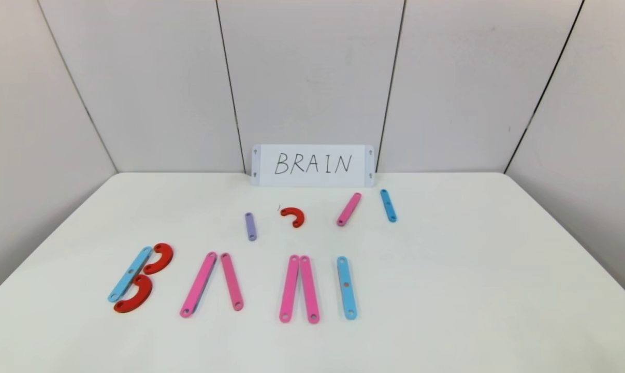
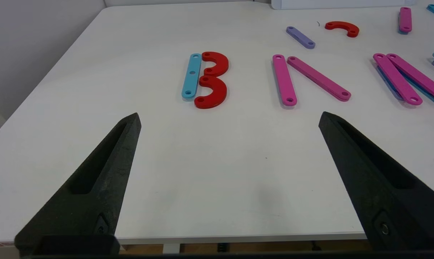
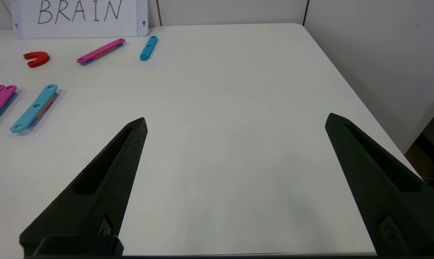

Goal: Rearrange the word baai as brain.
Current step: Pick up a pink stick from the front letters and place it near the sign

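The word baai lies in a row near the table's front. Its B (image 1: pixel 139 278) (image 2: pixel 206 79) is a blue strip with two red half-rings. To the right come two spread pink strips (image 1: pixel 211 284) (image 2: pixel 308 78), two pink strips side by side (image 1: pixel 299 288), and a blue upright strip (image 1: pixel 346 287) (image 3: pixel 34 108). Behind the row lie loose pieces: a purple strip (image 1: pixel 250 226), a red half-ring (image 1: pixel 293 216), a pink strip (image 1: pixel 349 209) and a blue strip (image 1: pixel 388 205). My left gripper (image 2: pixel 229 118) hangs open at the front edge, short of the B. My right gripper (image 3: pixel 236 122) is open over bare table at the front right.
A white card (image 1: pixel 313 165) with handwritten BRAIN leans on the back wall. Grey wall panels close in the table at the back and both sides. Neither arm shows in the head view.
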